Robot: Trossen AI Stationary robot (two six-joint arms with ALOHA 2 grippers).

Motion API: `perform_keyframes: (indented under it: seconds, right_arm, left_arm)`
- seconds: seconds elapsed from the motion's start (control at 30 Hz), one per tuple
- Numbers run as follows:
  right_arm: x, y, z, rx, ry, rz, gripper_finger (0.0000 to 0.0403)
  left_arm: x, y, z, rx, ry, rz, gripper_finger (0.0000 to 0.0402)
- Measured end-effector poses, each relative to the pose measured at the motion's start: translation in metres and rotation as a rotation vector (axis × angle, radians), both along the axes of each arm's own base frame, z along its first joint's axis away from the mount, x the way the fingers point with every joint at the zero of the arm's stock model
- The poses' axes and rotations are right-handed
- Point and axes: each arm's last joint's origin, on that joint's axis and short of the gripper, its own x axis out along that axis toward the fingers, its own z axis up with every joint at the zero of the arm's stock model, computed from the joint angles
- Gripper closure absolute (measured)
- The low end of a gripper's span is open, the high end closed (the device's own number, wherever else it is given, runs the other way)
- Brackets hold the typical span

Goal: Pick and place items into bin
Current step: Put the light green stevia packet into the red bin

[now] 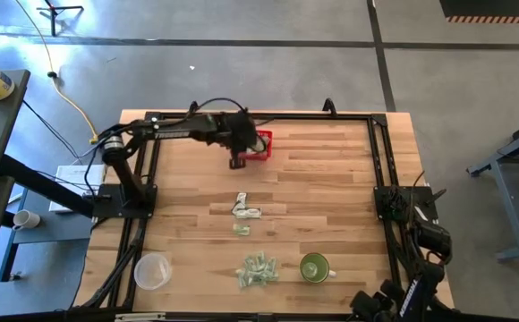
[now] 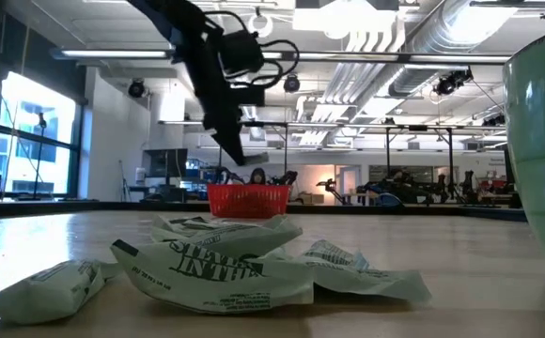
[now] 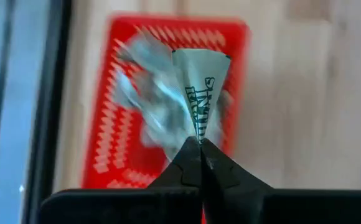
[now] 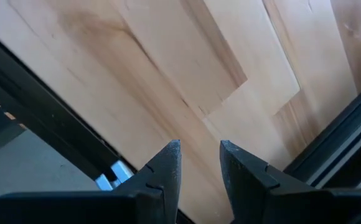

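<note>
left hand (image 3: 199,146) is pinching one folded item (image 3: 199,93) tight between its fingertips and i'm hanging it directly above the red bin (image 1: 261,146) at the worktop's far edge; right hand (image 4: 199,158) is idling, parted, at the near corner.

Green cup (image 1: 313,266) and clear plastic cup (image 1: 152,271) on wooden table (image 1: 331,179)
</note>
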Motion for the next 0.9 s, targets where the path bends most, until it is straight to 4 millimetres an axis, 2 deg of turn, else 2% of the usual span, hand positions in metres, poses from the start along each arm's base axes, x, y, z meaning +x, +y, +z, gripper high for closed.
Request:
perform_keyframes:
  seconds: [0.1,0.23,0.33,0.43,0.53,0.63,0.77,0.83,0.9]
  right_arm:
    - [0.005,-0.001,0.000,0.011,-0.002,-0.010,0.0300]
    - [0.008,0.001,-0.001,0.043,0.001,-0.019,0.0300]
    - [0.007,0.003,-0.002,0.069,0.017,-0.024,0.0300]
    - [0.003,0.005,-0.002,0.076,0.017,-0.014,0.0300]
    - [-0.001,0.007,-0.002,0.073,0.013,-0.001,0.0300]
    - [-0.006,0.008,-0.002,0.064,0.002,0.018,0.0300]
    - [-0.012,0.010,-0.002,0.047,-0.024,0.061,0.0300]
    - [-0.015,0.010,-0.001,0.036,-0.029,0.081,0.0300]
    - [-0.016,0.010,-0.001,0.026,-0.037,0.102,0.0300]
  left_arm:
    - [0.000,0.015,-0.007,-0.014,-0.020,0.060,0.0350]
    - [0.000,0.017,-0.015,-0.032,0.011,0.087,0.0286]
    - [0.004,0.003,-0.014,-0.044,0.021,0.100,0.0237]
    - [0.001,-0.021,-0.007,-0.119,0.041,0.133,0.0194]
    - [-0.001,-0.057,0.007,-0.341,0.005,0.136,0.0168]
    - [0.008,-0.112,0.021,-0.528,-0.055,0.034,0.0160]
    - [0.011,-0.198,0.024,-0.475,-0.068,-0.183,0.0168]
    - [0.013,-0.233,0.017,-0.431,-0.082,-0.263,0.0174]
    - [0.012,-0.260,0.005,-0.404,-0.066,-0.309,0.0179]
